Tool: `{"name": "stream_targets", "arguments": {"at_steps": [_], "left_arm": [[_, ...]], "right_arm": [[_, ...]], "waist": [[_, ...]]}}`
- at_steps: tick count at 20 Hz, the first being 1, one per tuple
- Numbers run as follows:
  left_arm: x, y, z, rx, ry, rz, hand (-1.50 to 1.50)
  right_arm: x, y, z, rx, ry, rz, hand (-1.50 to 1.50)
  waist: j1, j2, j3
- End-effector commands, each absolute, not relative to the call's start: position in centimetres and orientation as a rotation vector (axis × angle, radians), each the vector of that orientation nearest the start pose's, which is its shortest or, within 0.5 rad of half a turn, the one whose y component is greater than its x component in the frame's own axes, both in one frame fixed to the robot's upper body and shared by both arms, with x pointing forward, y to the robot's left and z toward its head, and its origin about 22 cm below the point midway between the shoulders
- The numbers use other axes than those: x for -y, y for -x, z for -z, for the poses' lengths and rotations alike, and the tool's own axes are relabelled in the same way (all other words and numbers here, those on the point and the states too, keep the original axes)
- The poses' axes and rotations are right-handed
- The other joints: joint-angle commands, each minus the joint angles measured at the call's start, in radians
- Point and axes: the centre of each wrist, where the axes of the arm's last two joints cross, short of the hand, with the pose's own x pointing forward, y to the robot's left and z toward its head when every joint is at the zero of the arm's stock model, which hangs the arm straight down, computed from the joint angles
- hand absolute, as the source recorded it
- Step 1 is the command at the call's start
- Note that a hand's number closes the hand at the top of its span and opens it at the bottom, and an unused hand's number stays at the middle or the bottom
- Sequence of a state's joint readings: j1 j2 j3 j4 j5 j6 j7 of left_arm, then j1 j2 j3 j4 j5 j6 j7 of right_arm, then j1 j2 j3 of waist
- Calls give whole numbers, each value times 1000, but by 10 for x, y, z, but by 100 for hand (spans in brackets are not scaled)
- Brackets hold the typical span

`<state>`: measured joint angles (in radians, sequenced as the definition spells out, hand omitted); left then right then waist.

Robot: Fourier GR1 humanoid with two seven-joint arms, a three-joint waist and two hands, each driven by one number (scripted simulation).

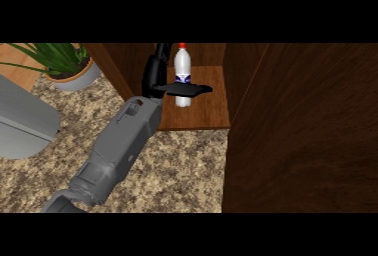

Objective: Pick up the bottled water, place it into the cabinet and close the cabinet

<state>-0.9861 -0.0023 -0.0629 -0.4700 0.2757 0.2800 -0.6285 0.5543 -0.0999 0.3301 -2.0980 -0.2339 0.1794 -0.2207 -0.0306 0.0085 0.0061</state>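
Observation:
The bottled water point(182, 62) is clear with a red cap and a blue label, and it stands upright on the wooden cabinet shelf point(203, 112). My left hand point(156, 75) reaches into the cabinet from the lower left on a grey forearm. Its fingers lie along the bottle's left side and its thumb point(186, 90) crosses the front of the bottle below the label, but the hand is not shut on the bottle. The bottle's base shows just under the thumb. The right hand is out of view.
The open cabinet door point(303, 130), dark wood, fills the right side. A potted green plant point(65, 67) stands at the back left on the speckled rug point(177, 170). A grey rounded appliance point(22, 122) sits at the left edge.

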Motion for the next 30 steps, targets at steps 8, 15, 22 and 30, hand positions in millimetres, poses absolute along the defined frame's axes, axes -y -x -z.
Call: {"name": "stream_targets", "arguments": {"at_steps": [8,15,22,30], "left_arm": [[-143,-383,-21,1946,174,-22,-150],[-138,-336,-31,1930,306,-87,-150],[-140,-256,-62,1935,376,-129,-150],[-164,-191,-71,1912,458,-95,-150]], "right_arm": [[201,-100,-55,1765,-401,50,-150],[195,-93,-40,1761,-401,42,-150],[208,-101,-51,1772,-404,34,-150],[205,-99,-63,1740,-462,-226,150]], "waist": [[59,-22,-6],[72,-28,-6],[58,-18,-5],[39,-12,-6]]}}
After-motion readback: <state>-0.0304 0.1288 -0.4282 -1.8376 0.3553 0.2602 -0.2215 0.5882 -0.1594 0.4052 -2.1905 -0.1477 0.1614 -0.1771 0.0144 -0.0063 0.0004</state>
